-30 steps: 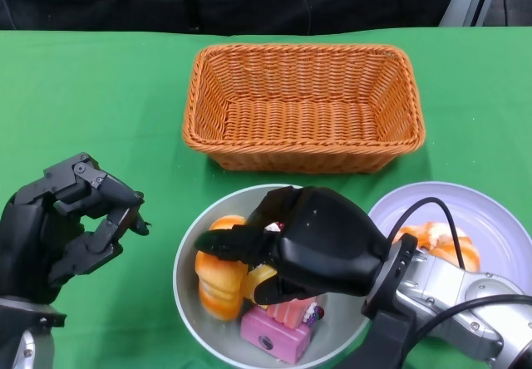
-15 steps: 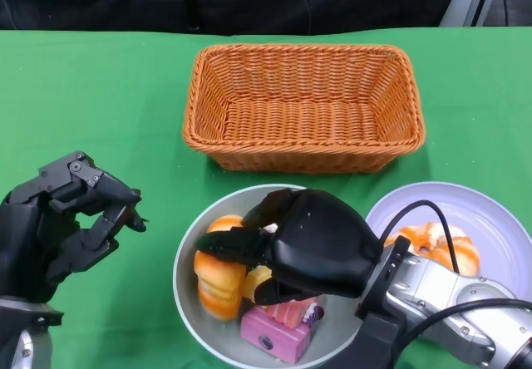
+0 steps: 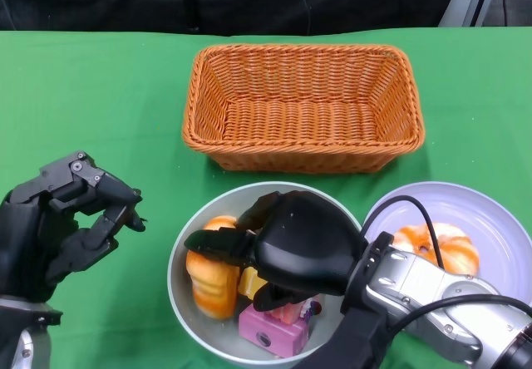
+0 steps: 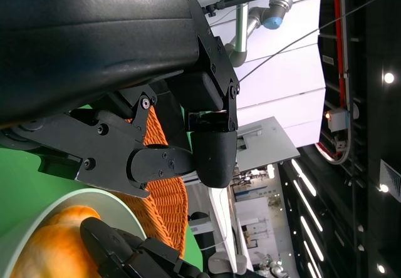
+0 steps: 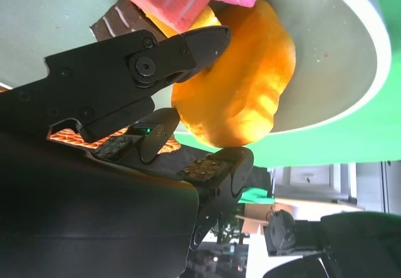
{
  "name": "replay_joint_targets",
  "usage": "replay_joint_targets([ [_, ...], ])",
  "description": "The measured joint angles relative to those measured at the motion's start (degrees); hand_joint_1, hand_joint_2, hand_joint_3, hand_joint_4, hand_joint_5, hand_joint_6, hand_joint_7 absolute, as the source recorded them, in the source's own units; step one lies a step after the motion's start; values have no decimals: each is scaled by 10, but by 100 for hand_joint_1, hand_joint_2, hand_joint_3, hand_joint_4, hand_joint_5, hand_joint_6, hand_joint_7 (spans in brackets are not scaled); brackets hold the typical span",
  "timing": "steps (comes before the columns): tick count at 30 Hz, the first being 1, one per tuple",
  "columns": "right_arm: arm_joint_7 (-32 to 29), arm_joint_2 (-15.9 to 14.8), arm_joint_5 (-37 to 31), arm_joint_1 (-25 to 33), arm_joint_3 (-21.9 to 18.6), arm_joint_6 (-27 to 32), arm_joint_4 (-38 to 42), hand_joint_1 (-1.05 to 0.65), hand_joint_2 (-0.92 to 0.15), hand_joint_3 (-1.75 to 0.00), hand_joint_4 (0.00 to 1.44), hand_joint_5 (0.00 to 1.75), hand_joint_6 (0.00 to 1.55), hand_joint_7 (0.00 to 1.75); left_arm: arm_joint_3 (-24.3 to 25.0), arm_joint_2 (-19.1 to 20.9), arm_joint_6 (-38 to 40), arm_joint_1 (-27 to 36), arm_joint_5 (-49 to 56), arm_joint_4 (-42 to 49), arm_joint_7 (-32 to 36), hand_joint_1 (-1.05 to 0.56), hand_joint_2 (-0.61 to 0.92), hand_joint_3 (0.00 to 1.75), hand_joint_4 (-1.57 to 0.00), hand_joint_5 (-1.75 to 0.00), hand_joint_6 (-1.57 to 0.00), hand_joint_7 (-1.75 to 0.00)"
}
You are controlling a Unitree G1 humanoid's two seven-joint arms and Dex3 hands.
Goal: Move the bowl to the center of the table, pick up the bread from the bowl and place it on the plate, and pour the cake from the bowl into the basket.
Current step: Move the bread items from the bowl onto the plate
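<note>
The grey bowl (image 3: 178, 304) stands at the table's near edge, in front of the wicker basket (image 3: 303, 107). In it lie an orange bread (image 3: 208, 284), a pink cake (image 3: 270, 333) and a yellow piece (image 3: 249, 284). My right hand (image 3: 301, 240) reaches over the bowl from the right. In the right wrist view its fingers (image 5: 188, 43) are still spread open at the bread (image 5: 244, 84), which still rests in the bowl (image 5: 354, 46). The lilac plate (image 3: 499, 219) to the right carries another bread (image 3: 449, 248). My left hand (image 3: 58, 219) hovers left of the bowl, fingers curled in, holding nothing.
The green cloth runs bare to the left and behind the basket. The basket's near wall is a short way beyond the bowl. The plate's rim almost touches the bowl on the right, under my right forearm (image 3: 432, 294).
My right hand has pushed a little to the left over the bowl, and the bowl and bread have shifted slightly left with it. The left hand has stayed at the same height.
</note>
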Motion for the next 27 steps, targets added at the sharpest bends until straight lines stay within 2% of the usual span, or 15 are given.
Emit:
replay_joint_targets([
  [12,39,5,-20,-8,9,28,-9,-77,-87,0,87,9,54,2,-3,0,2,0,-11,0,-5,-14,82,58,-82,-150,-89,-114],
  [20,38,7,-22,-8,18,40,-10,-76,-88,-1,84,6,59,2,-3,0,2,0,-11,0,-6,-14,81,61,-83,-150,-89,-113],
  [27,25,15,-38,-8,23,57,-7,-71,-90,-1,90,7,67,2,-3,1,4,0,-12,0,-6,-13,79,64,-84,-148,-90,-112],
])
